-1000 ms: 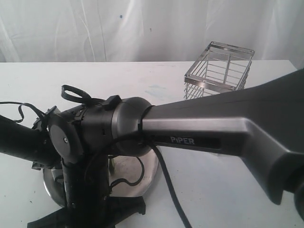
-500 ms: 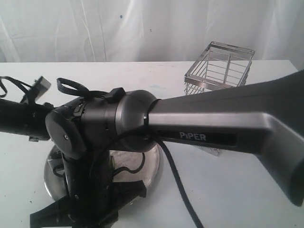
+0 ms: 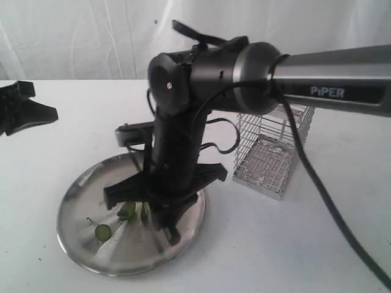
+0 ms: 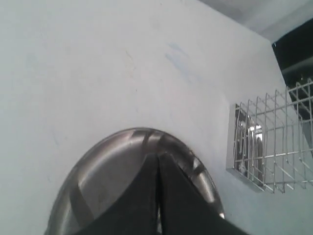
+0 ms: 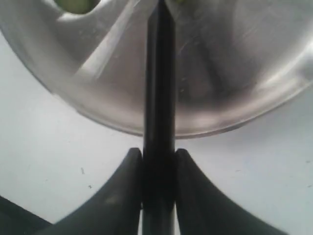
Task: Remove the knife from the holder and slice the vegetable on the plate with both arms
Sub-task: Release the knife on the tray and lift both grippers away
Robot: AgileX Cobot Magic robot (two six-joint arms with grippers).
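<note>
Steel plate (image 5: 98, 119) rim crossed by clamped knife (image 5: 159, 88).

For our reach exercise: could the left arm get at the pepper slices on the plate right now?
Probably yes. The slices lie on the plate's left side, toward the left claw, bare table between; the right arm and knife stand beside them. That claw is shut, though.

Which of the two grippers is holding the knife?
The right gripper: its fingers clamp the dark knife, which points over the plate. The left gripper holds nothing and is shut, with nothing between its sides.
</note>
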